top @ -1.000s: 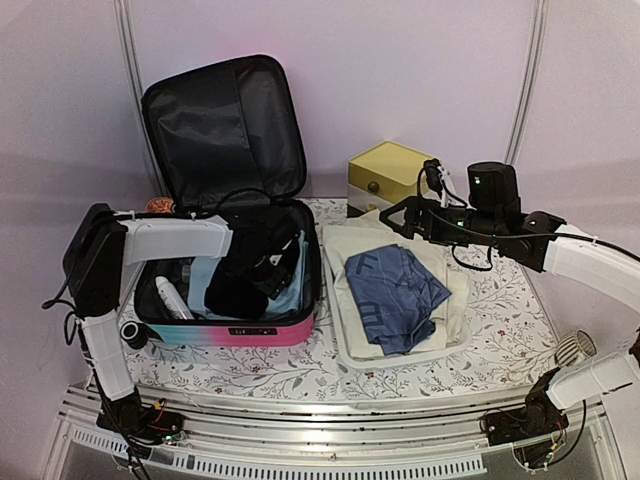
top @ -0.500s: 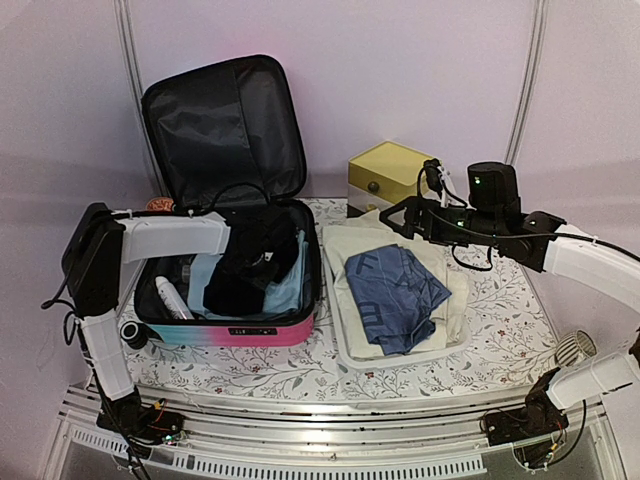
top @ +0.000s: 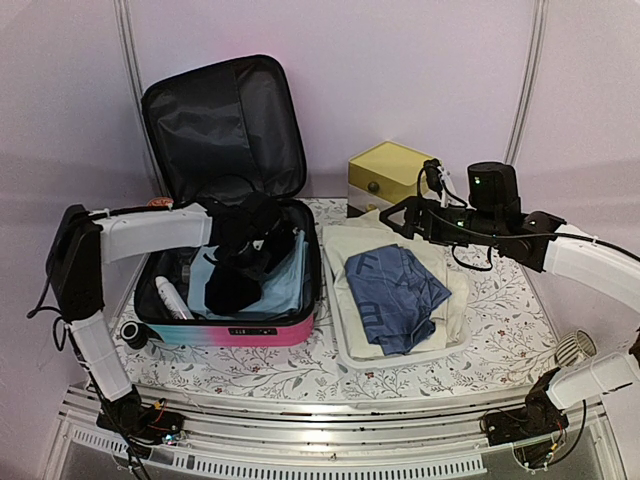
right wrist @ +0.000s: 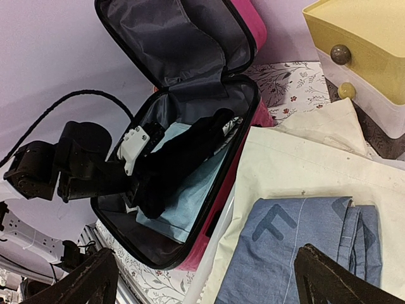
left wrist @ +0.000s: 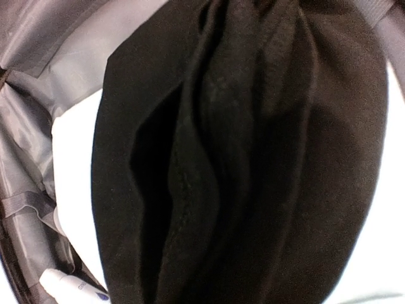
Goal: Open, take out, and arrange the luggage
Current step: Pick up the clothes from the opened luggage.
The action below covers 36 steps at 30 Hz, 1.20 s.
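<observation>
Luggage (top: 270, 333), turquoise-pink hard shell, open; left end effector (top: 252, 245) pinches black fabric garment (top: 232, 290), pale-blue cloth (top: 285, 285) below pending; right end effector (top: 397, 220) gapes.

The luggage (right wrist: 180, 38) stands open, lid upright. Inside it the left gripper (right wrist: 140, 180) pinches a black garment (right wrist: 183, 152) slanting over a pale blue cloth (right wrist: 190, 193). Just right of the luggage lies a cream cloth (right wrist: 297, 164) under a blue garment (right wrist: 304, 234) — behind them, a yellow-topped drawer box (right wrist: 367, 44). The right gripper (right wrist: 207, 253) hangs over the cream cloth — fingers (right wrist: 82, 282) spread wide.
</observation>
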{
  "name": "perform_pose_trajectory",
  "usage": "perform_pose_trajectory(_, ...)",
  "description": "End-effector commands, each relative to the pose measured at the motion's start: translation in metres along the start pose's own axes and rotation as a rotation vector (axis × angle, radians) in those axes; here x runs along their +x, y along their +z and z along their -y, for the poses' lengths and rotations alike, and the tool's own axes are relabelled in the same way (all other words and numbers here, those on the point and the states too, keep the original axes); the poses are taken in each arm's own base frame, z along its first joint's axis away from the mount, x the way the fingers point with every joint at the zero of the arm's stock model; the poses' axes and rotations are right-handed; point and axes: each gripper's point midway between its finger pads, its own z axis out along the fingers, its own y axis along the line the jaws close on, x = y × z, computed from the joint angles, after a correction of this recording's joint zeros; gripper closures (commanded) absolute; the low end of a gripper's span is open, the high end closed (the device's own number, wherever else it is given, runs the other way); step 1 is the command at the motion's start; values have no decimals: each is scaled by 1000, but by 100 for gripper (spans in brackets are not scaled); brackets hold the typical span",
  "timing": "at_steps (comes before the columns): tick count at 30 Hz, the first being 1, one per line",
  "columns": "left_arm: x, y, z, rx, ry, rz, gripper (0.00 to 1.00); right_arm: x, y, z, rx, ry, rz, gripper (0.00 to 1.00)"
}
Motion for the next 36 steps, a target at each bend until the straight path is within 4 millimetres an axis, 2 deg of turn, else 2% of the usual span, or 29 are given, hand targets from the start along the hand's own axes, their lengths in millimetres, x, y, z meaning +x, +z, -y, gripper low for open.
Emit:
perform_pose_trajectory(1, -12, -23, -6, 97, -39, 61, 100, -4, -7, -4, -17, 1, 12, 1)
perform_pose_trajectory(17, -34, -69, 2, 388, -102, 185, 100, -1, -8, 0, 1, 9, 9, 1)
perform_pose_trajectory(36, -44, -100, 8, 508, -98, 262, 100, 3, -5, 5, 22, 32, -3, 1)
